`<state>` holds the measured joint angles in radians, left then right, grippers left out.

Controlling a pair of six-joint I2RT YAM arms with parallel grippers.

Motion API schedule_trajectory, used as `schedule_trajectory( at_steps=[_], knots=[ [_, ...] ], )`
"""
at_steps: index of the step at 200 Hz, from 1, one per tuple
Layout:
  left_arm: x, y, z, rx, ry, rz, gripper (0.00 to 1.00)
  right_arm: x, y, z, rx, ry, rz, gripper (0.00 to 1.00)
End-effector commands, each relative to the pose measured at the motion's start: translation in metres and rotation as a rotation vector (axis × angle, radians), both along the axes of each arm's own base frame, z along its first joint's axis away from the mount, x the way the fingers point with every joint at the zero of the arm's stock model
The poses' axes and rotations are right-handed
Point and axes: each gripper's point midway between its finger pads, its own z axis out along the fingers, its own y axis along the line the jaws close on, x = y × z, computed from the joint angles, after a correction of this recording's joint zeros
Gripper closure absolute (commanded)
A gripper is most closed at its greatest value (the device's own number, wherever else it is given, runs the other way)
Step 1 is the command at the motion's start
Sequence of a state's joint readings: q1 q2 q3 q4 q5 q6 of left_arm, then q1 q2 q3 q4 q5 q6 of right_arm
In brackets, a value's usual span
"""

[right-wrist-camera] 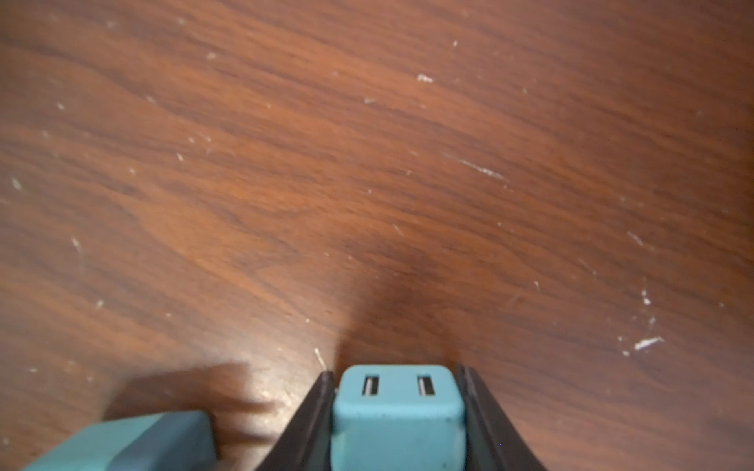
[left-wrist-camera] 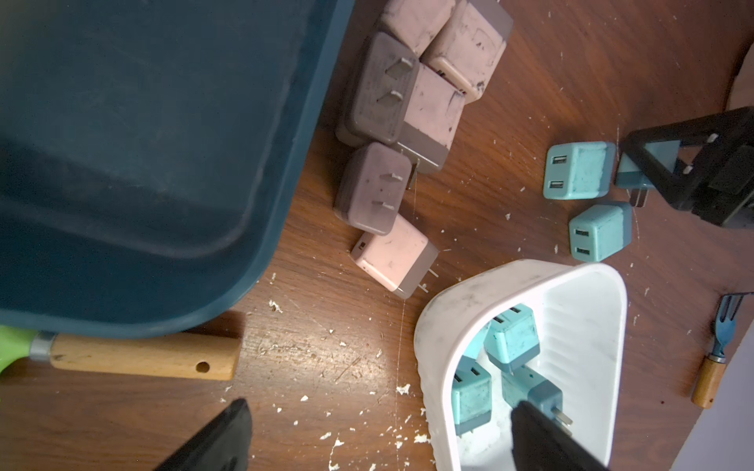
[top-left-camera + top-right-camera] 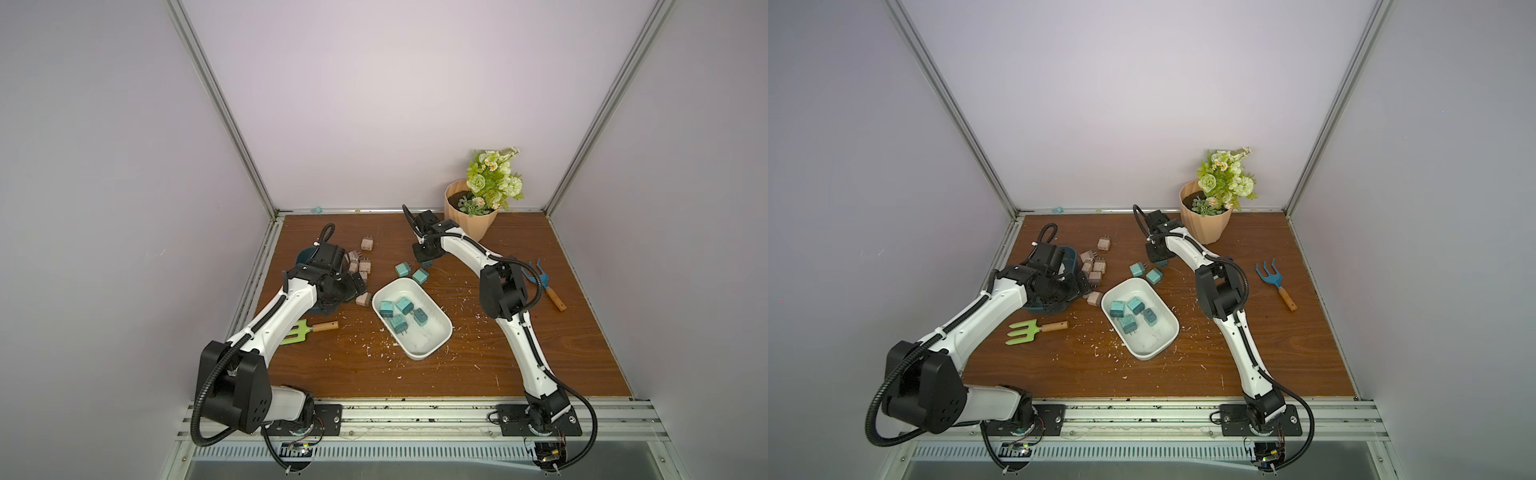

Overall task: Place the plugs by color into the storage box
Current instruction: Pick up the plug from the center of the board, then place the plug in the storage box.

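Right gripper (image 1: 393,370) clamped on teal cube plastic plug (image 1: 398,412) beyond white oval plastic tray (image 3: 428,338); grip may slip, nudging neighbouring teal plug (image 1: 134,440). Left gripper (image 2: 379,403) jaws wide apart beside tray.

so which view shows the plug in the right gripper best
Right wrist view: the teal plug fills the gap between the right gripper fingers, close up. Left wrist shows it partly behind a finger; both top views mostly hide it.

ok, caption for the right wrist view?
Right gripper closed on a teal cube-shaped plastic plug, brown wooden tabletop beyond, another teal plug beside it.
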<state>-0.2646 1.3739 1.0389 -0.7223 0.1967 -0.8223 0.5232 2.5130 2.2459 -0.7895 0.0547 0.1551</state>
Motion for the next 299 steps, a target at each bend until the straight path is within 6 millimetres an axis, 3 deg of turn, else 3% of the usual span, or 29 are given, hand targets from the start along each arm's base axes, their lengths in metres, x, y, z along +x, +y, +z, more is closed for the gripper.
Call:
schedule_trajectory(
  at_steps=[1, 34, 61, 87, 123, 176, 207, 240, 299],
  knots=[
    [0.004, 0.001, 0.005, 0.014, 0.006, 0.015, 0.00, -0.004, -0.001, 0.019, 0.029, -0.014, 0.009, 0.61],
    [0.008, 0.002, 0.007, 0.030, -0.002, 0.013, 0.00, -0.002, -0.005, 0.059, 0.064, -0.060, 0.005, 0.63],
    [0.013, 0.006, 0.010, 0.038, -0.013, 0.034, 0.00, -0.019, -0.011, 0.099, 0.093, -0.078, 0.013, 0.63],
    [0.018, 0.006, 0.012, 0.043, -0.021, 0.031, 0.00, -0.052, -0.020, 0.129, 0.138, -0.076, 0.012, 0.63],
    [0.021, 0.006, 0.010, 0.053, -0.020, 0.023, 0.00, -0.122, -0.029, 0.142, 0.198, -0.027, 0.047, 0.63],
    [0.024, 0.005, 0.010, 0.056, -0.023, 0.009, 0.00, -0.222, -0.010, 0.136, 0.227, 0.066, 0.121, 0.63],
    [0.025, 0.002, 0.012, 0.045, -0.025, -0.005, 0.00, -0.265, 0.002, 0.102, 0.196, 0.134, 0.171, 0.63],
    [0.025, 0.000, 0.013, 0.038, -0.026, -0.015, 0.00, -0.283, 0.009, 0.077, 0.173, 0.157, 0.202, 0.63],
    [0.020, -0.002, 0.011, 0.019, -0.014, -0.020, 0.00, -0.288, 0.028, 0.028, 0.100, 0.204, 0.280, 0.63]
  ],
)
